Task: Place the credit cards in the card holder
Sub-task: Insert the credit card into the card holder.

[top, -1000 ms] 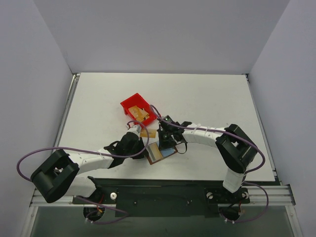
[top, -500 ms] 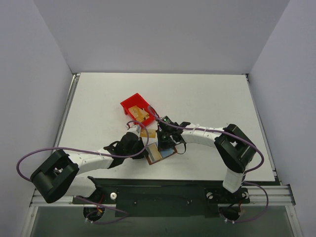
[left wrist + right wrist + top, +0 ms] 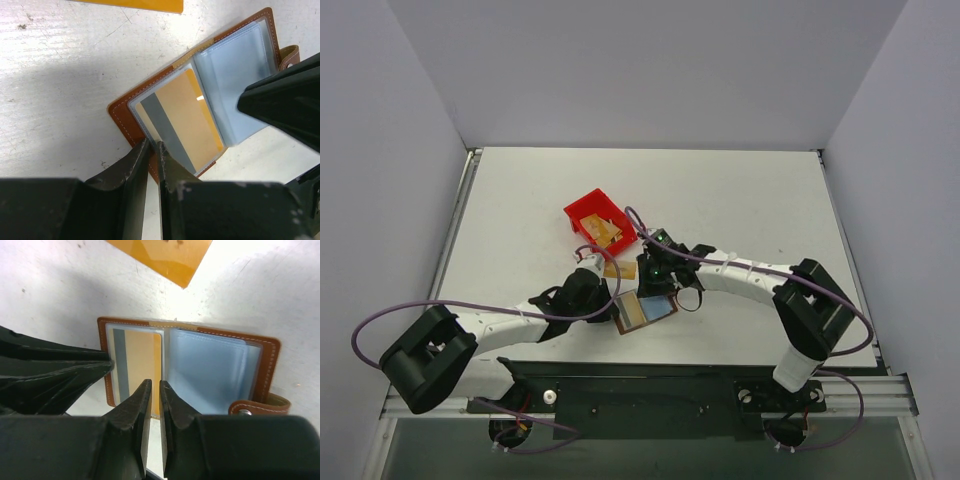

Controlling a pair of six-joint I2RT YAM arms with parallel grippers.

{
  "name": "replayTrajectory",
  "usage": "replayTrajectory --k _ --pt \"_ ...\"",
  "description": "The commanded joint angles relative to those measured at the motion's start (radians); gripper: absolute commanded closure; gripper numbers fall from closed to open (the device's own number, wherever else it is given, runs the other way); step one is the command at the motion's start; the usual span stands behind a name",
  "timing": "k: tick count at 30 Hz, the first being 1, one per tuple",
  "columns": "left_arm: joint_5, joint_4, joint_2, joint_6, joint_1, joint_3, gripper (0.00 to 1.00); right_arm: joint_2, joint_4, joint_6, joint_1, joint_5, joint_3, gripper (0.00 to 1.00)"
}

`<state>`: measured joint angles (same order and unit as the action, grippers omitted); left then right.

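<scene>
The card holder [image 3: 230,75] lies open on the counter [image 3: 740,200], near its front edge and between the two arms. Its light blue pocket panels face up, and the snap tab [image 3: 250,407] sticks out at one end. A gold-tan card with a grey stripe [image 3: 182,122] sits inside the clear pocket of the panel away from the tab.

The left jaws meet the holder at that striped-card end. They are drawn almost together and pinch the middle of its end rim, with the fingertips [image 3: 141,152] on either side of the brown edge. The right jaws hang over the middle of the holder, just beside the fold, their tips above the near part of the pocketed card. Only a thin slit shows between their fingertips [image 3: 142,395], and I cannot tell whether they grip the card.

A loose card [image 3: 165,257] lies flat on the counter just beyond the holder, apart from it. Further back stands a red bin [image 3: 582,213] with more cards [image 3: 605,232] in it.
</scene>
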<state>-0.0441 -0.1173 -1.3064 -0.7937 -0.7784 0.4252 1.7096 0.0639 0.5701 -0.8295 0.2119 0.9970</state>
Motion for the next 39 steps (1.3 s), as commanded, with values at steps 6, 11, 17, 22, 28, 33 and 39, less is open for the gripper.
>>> replayTrajectory --k 6,11,17,22,28,33,39 --pt "-0.02 0.062 0.067 0.059 0.019 0.096 0.76 -0.05 0.01 -0.058 0.093 -0.014 0.038 0.82" --pt "-0.022 0.116 0.114 0.077 0.044 0.164 0.74 0.004 0.008 -0.098 0.11 -0.008 0.1 0.75" --pt "-0.034 0.188 0.18 0.073 0.106 0.159 0.7 0.117 0.004 -0.167 0.138 0.01 0.215 0.72" --pt "-0.031 0.212 0.196 0.068 0.163 0.13 0.7 0.223 -0.018 -0.194 0.162 0.043 0.288 0.73" --pt "-0.027 0.217 0.203 0.062 0.179 0.113 0.7 0.295 -0.053 -0.194 0.187 0.076 0.34 0.73" --pt "-0.022 0.223 0.206 0.06 0.188 0.112 0.7 0.361 -0.055 -0.18 0.193 0.118 0.393 0.73" --pt "-0.017 0.226 0.205 0.065 0.2 0.106 0.7 0.415 -0.044 -0.168 0.191 0.167 0.445 0.73"
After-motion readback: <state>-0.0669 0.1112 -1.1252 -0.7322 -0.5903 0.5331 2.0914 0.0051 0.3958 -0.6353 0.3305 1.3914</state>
